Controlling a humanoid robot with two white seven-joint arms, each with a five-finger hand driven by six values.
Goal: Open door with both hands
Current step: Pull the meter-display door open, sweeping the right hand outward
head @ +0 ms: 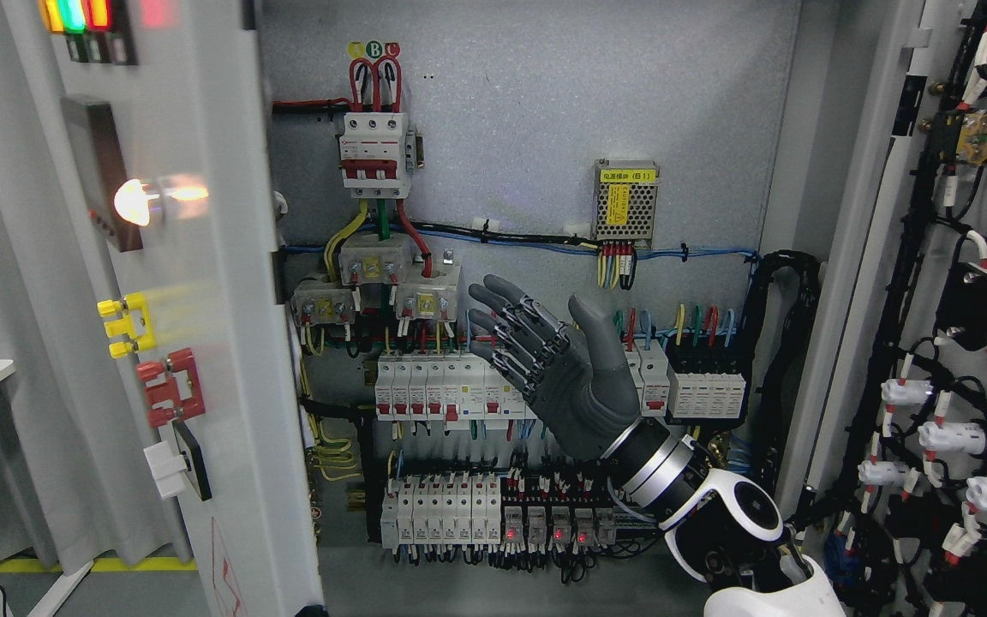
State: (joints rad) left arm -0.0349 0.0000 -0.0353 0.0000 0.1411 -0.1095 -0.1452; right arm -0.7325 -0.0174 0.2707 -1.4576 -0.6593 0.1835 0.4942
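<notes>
Head view: cabinet stands open before me. Left door (pixel 202 343) is swung outward at the left of the frame, its outer face turned toward me, carrying indicator lamps (pixel 74 15) at the upper left, a glowing white lamp (pixel 135 201), a yellow fitting (pixel 125 324) and a red fitting (pixel 172 387) lower down. Right door (pixel 956 326) is swung out at the right edge, its inner face showing, thick with black cable looms and white connectors (pixel 930 437).

Only the right leaf sits wide of the opening; the left is partly open, so I judge the opening itself not yet done; the back panel (pixel 545 111) is partly exposed.

My right hand (pixel 558 364) comes up from the lower right and hangs at centre frame, in front of the rows of breakers (pixel 425 390) and the relay strip (pixel 493 514). Palm is not turned toward the left door. Fingers (pixel 511 321) are extended and slightly fanned, thumb (pixel 592 321) raised apart from them. Nothing is held. I cannot tell whether the fingertips are clear of the breakers behind or merely overlap them in the picture; they look in front of them, not pressing.

Likely reason for this pose: a flat, open hand suits pushing a door leaf, not gripping.

Left arm does not show anywhere in frame.

Small power supply (pixel 626 201) with yellow label sits upper centre-right, well apart from the hand.
</notes>
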